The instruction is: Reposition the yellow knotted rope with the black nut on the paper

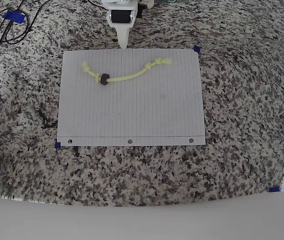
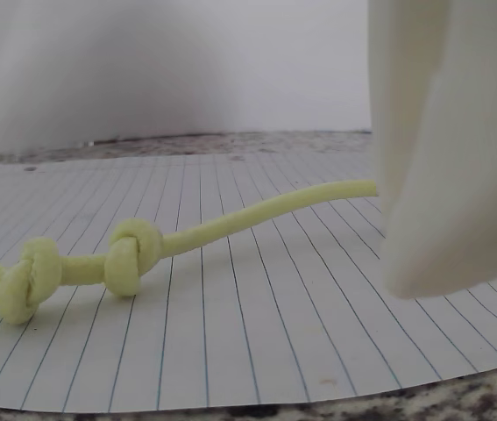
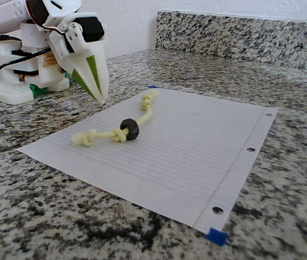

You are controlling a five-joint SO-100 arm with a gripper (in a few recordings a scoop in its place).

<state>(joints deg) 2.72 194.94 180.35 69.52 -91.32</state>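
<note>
We see a speckled granite counter (image 1: 242, 100) carrying everything, with a matching backsplash behind it in the fixed view. On it lies the paper (image 1: 131, 115), a white lined sheet, flat, with three punched holes along its edge nearest the bottom of the overhead view and bits of blue tape (image 1: 197, 49) at its corners; we can read no writing or brand on it, only ruled lines. No container appears among these things.

The white arm reaches in from the top of the overhead view, and its end effector (image 1: 123, 41) points down at the counter just beyond the paper's far edge, above the rope but apart from it. In the fixed view its fingers (image 3: 98, 81) taper to one point with a green face between them, so we read them as together, gripping nothing.

The yellow knotted rope (image 1: 126, 76) lies on the paper's upper part in a shallow curve, knots at both ends. The black nut (image 1: 103, 78) sits threaded on it, touching the paper, just beside the knots at the left end in the overhead view
</note>
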